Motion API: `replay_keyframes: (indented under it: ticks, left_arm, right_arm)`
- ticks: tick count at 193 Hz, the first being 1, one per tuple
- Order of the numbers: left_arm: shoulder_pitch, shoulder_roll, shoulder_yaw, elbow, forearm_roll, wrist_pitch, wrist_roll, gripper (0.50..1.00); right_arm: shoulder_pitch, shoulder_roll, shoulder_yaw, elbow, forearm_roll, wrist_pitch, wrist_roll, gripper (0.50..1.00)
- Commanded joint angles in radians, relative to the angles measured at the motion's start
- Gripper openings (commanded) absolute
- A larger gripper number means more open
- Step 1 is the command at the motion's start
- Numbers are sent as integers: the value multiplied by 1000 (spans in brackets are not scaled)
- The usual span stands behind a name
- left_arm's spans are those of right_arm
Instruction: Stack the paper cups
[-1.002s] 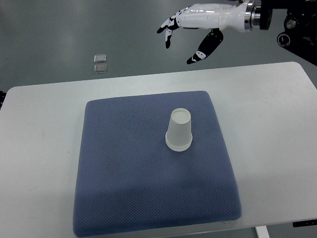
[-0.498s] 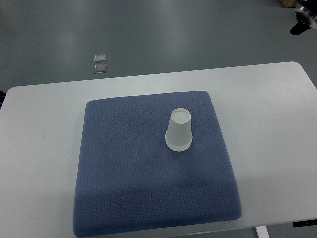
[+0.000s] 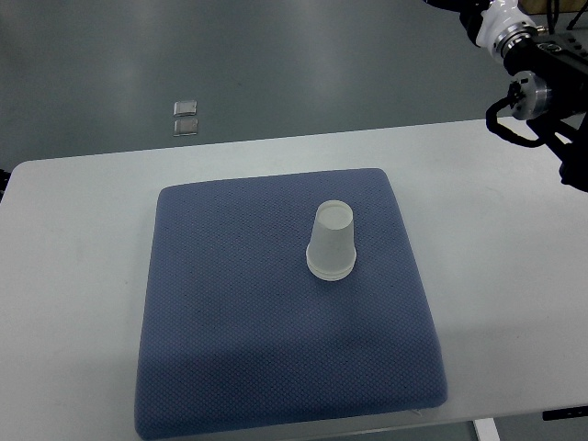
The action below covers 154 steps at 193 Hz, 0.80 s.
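Note:
White paper cups [image 3: 331, 241] stand upside down as one stack, right of the middle of a blue cushion [image 3: 230, 322]. The layered rim at the bottom shows more than one cup nested together. My right arm [image 3: 537, 78] comes in at the top right corner, above and beyond the table's far right corner, well away from the cups. Its hand runs off the top edge of the picture, so only part of it shows. The left arm is out of view.
The cushion lies on a white table [image 3: 496, 230] whose far edge runs across the upper part of the picture. Two small silver squares [image 3: 186, 118] lie on the grey floor beyond the table at the upper left.
The right hand was spread over the far table edge earlier and then swung up and right partly out of the picture. Now the forearm and wrist show at the top right. The cups have not moved.

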Motion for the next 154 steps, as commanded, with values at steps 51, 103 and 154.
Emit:
replay_keyframes:
  ticks: [51, 103, 154]
  left_arm:
    - [0, 0, 0, 0, 0, 0, 0, 1000]
    - [0, 0, 1, 0, 0, 0, 0, 1000]
    - [0, 0, 0, 0, 0, 0, 0, 1000]
  right_arm:
    - [-198, 118, 14, 5, 171, -37, -9, 905]
    - [-232, 136, 143, 5, 174, -26, 60, 917]
    - [-235, 140, 166, 3, 162, -29, 71, 915]
